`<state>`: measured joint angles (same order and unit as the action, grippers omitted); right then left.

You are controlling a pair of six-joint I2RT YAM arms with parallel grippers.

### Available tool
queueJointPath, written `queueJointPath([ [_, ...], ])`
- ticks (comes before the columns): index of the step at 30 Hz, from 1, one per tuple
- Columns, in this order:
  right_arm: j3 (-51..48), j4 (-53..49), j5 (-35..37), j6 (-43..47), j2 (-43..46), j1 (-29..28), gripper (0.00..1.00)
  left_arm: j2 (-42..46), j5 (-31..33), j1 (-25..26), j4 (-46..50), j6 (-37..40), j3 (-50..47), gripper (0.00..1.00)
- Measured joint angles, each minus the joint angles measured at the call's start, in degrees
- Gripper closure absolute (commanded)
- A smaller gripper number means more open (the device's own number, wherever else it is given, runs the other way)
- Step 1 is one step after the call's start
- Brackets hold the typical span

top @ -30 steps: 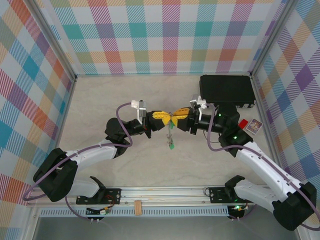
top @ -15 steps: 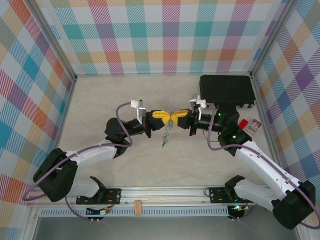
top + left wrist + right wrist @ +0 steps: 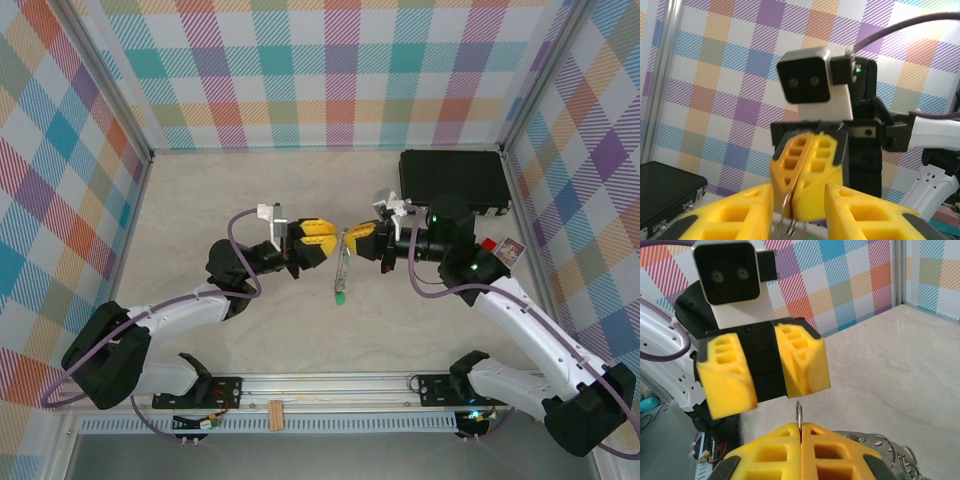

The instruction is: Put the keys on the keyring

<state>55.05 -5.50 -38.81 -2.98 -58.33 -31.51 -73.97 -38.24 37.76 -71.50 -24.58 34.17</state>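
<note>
Keyring: the keyring [image 3: 344, 262] hangs in the air above the middle of the table [image 3: 250, 190], between the two grippers. From the top view it looks like a thin line.
Holder: the right gripper [image 3: 351, 238] is closed on the upper rim of the ring. In the right wrist view a bit of rim sticks out past the pressed pads.
Key: one green-tagged key [image 3: 340, 297] hangs at the low end of the ring. How many keys are there I cannot tell.
Axis: the ring hangs straight down from the pads, and its thin edge points toward the left arm.
Left gripper: the left gripper [image 3: 330, 240] faces the right one, just beside the ring but apart from it. Its jaws stand apart and hold nothing.
Next move: I judge the left arm needs only a short reach forward, so that the edge of the ring goes between its jaws.
Case: the black case [image 3: 455, 178] lies at the far right, well apart.
</note>
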Motion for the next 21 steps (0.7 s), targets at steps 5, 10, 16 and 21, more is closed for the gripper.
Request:
queueJointPath([
  [5, 8.2, -11.5, 0.2, 8.2, -2.8, 0.0, 1.0, 2.7, -1.5, -2.1, 3.9, 1.6, -0.2, 0.7],
  [10, 12.1, -21.8, 2.4, 15.8, -5.1, 0.0, 1.0, 6.3, -4.2, -3.0, 11.8, 6.0, -0.2, 0.7],
  [16, 15.6, -32.3, 6.3, 23.8, -8.4, -0.2, 1.0, 8.4, -6.3, -3.0, 24.2, 13.4, 1.4, 0.7],
  [21, 18.8, -37.3, 9.9, 28.7, -10.9, -2.3, 1.0, 8.5, -7.4, -3.0, 33.1, 18.9, 3.3, 0.7],
])
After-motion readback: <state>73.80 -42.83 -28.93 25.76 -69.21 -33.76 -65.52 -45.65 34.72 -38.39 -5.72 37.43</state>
